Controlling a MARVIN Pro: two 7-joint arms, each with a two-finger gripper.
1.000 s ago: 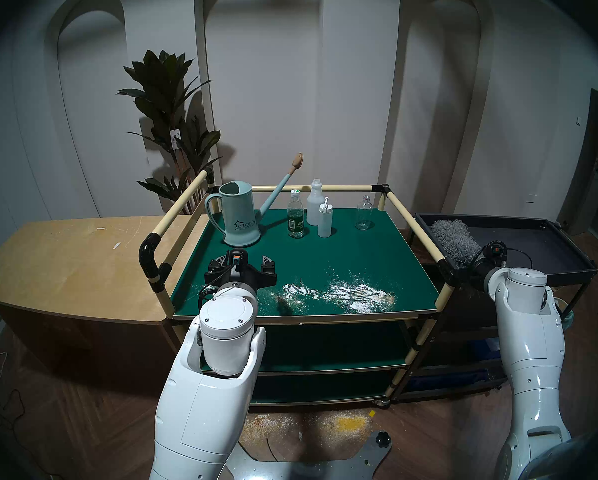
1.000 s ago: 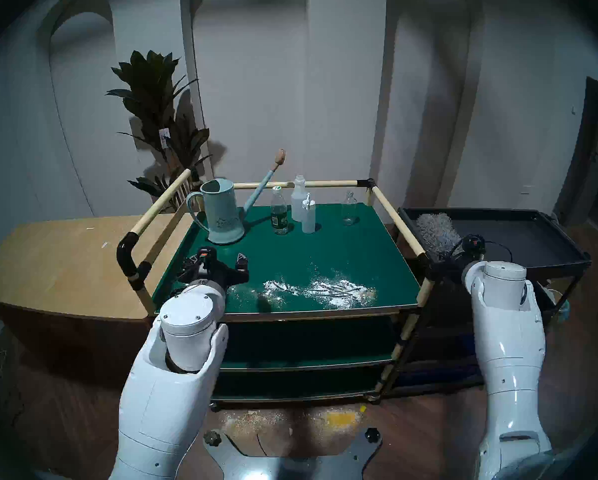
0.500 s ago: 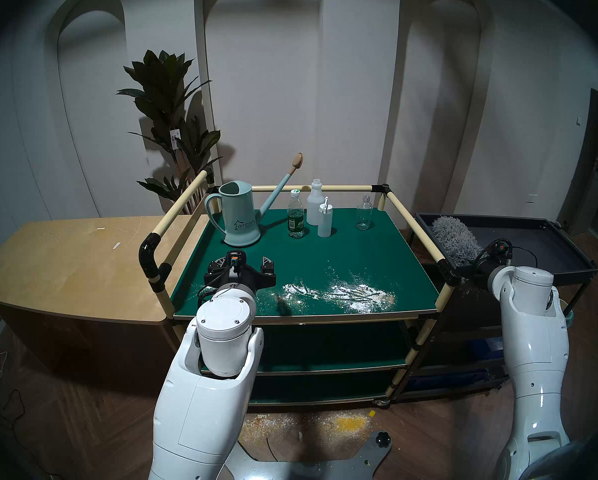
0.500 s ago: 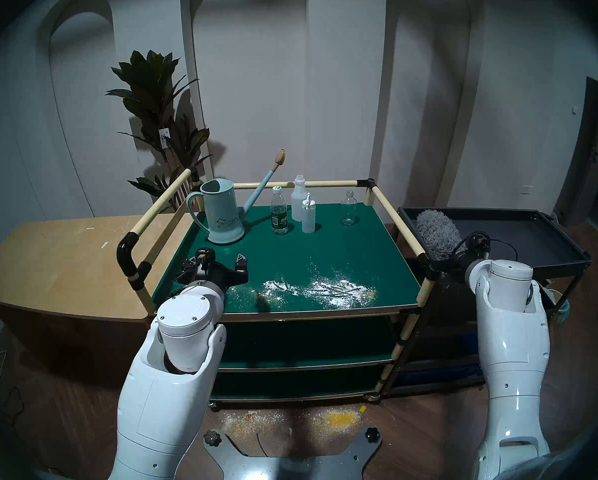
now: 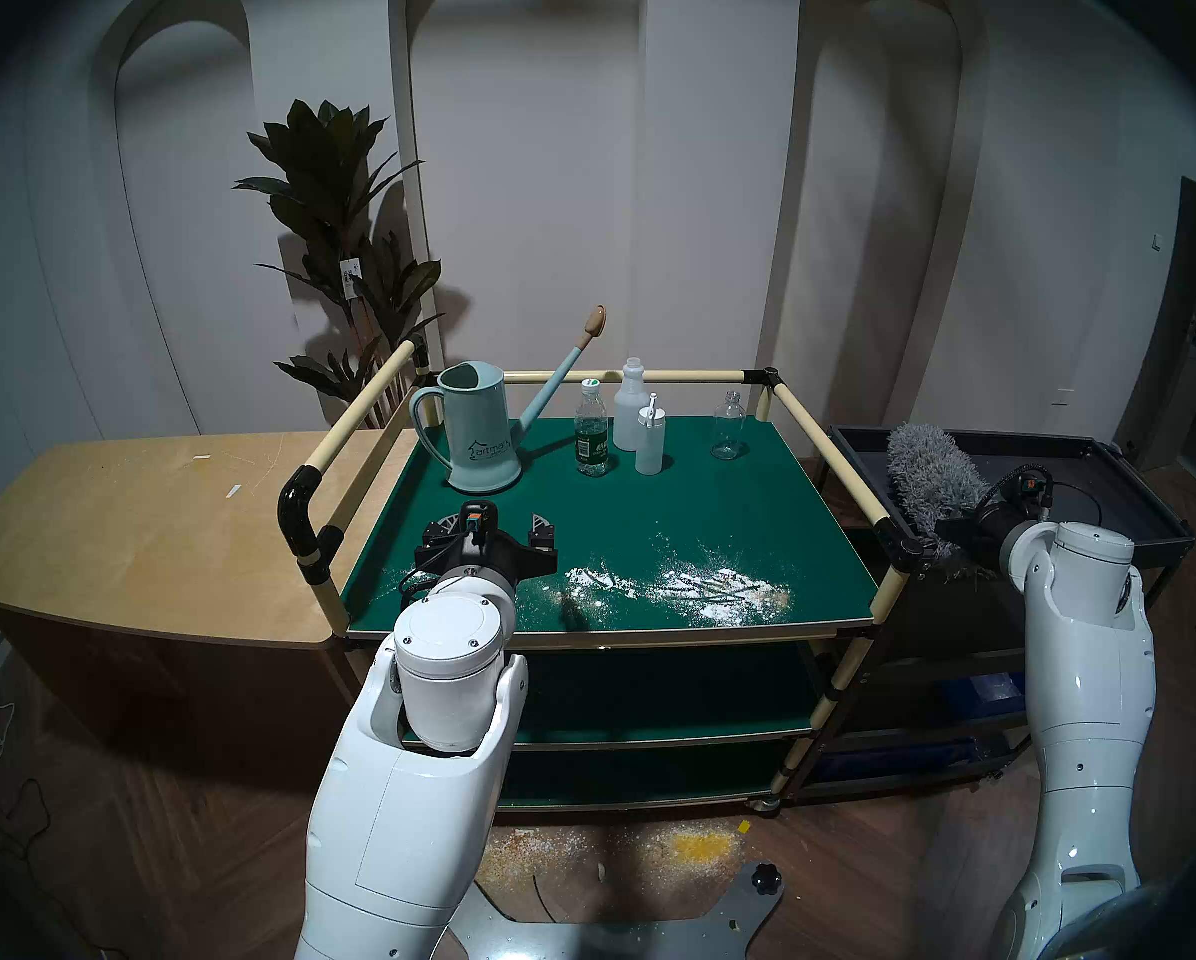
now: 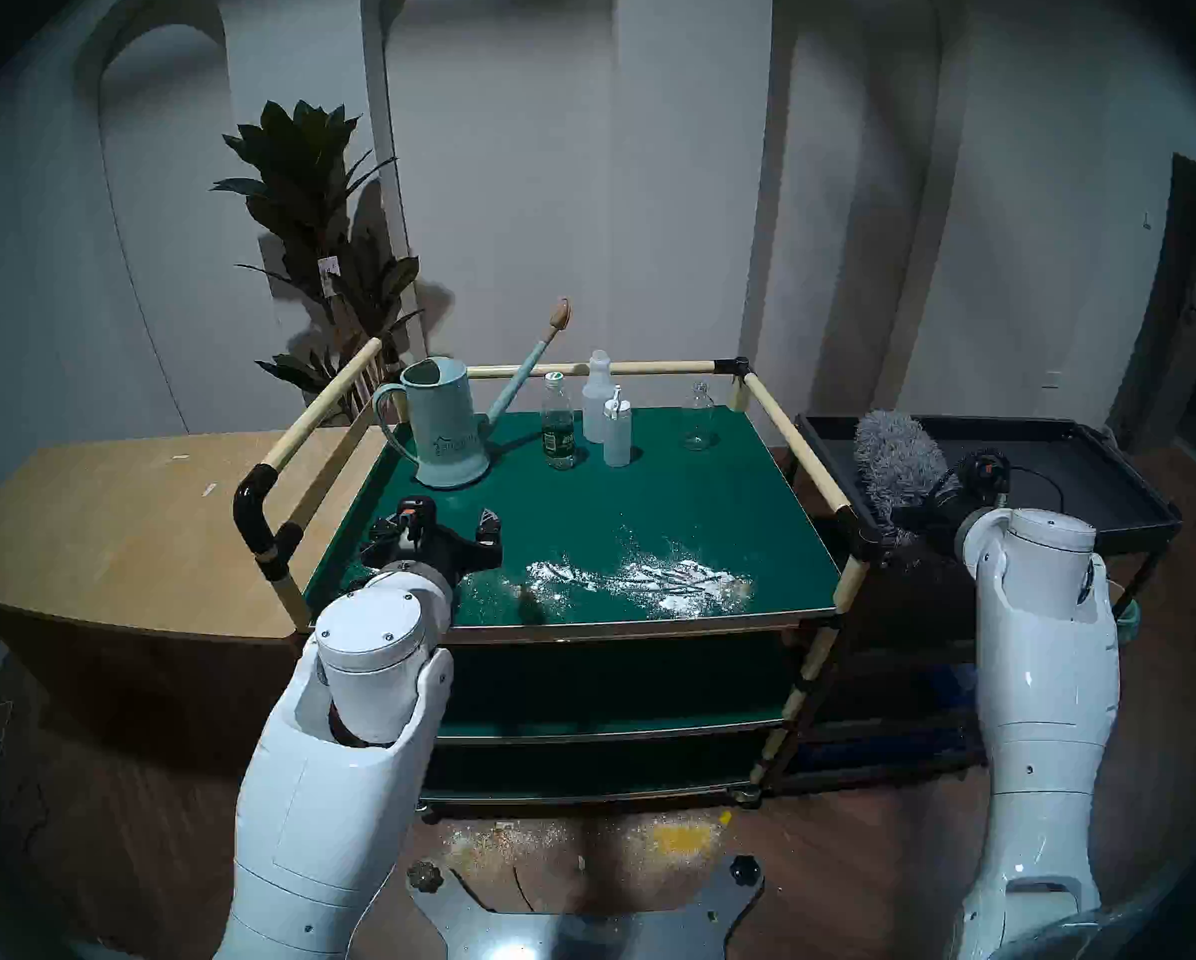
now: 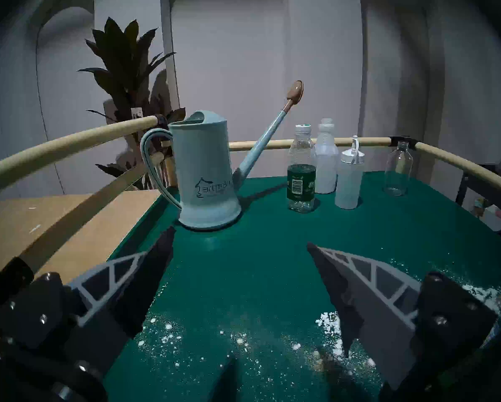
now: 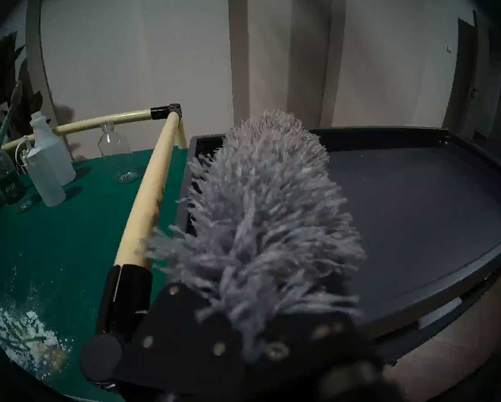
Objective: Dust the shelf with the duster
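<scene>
Reading "artman", watering can (image 7: 205, 178) stands on shelf (image 5: 685, 508).

Dim indoor light, cool blue-grey cast in all four views. Source seems overhead and frontal: the plant (image 5: 335, 245) throws a soft shadow right onto the wall, the watering can (image 5: 474, 429) a short one rightward on the green surface (image 5: 685, 515). Small glare spots on the white arm shells; one spot on the grey metal base plate at the bottom of the head stereo right view blows out. Heavy fisheye: dark vignette ring, rails bow in the wrist views. Head stereo right is softer, smeary. Right wrist view is darkest; the duster (image 8: 269, 218) fibres near the lens are blurred, and the foreground is out of focus. Left wrist fingers (image 7: 368, 300) are underexposed.
</scene>
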